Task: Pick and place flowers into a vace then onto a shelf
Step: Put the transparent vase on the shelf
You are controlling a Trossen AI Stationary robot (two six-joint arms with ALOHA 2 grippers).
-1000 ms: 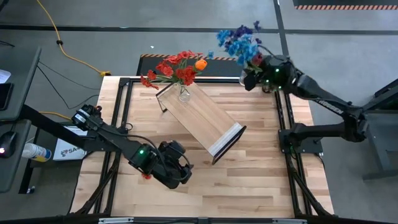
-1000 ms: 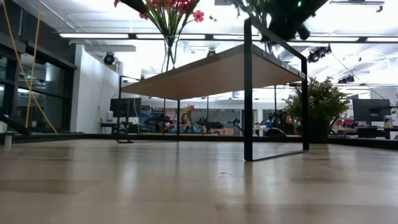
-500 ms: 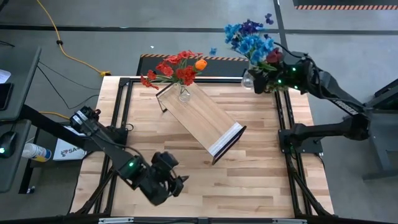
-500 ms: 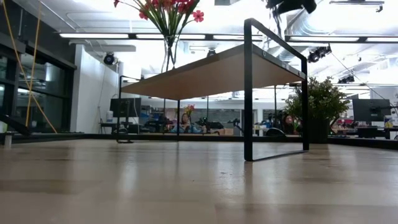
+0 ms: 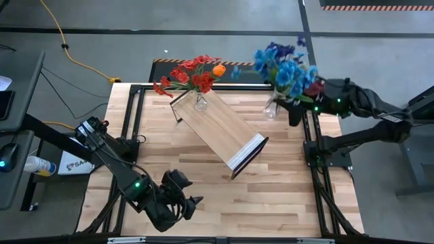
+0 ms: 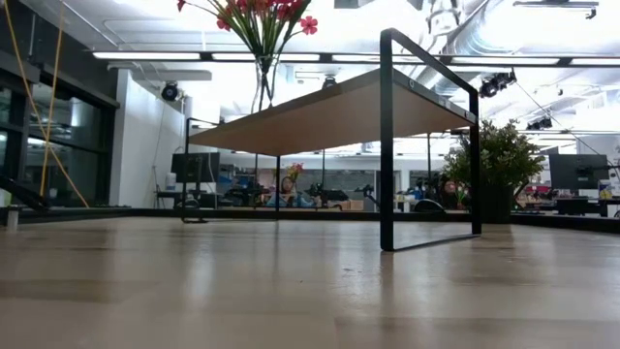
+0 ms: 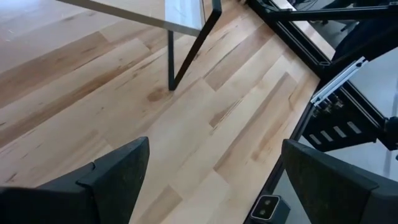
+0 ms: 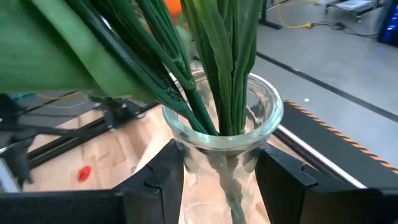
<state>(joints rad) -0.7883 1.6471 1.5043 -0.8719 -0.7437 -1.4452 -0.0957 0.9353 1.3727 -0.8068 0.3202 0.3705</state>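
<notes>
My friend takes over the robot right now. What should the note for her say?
Right gripper: shut on a glass vase of blue flowers, held at the table's far right edge.
Left gripper: open and empty, waiting well above the near left of the table.
Done: one vase of red flowers stands on the far end of the shelf.
Left: carry the blue vase over and set it on the shelf too.

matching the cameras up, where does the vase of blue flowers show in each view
High: vase of blue flowers at the table's far right edge, in the right gripper.
Low: not in it.
Left wrist: not in it.
Right wrist: centre, between the fingers.
Shared landmark: the shelf, in high, low and left wrist.
</notes>
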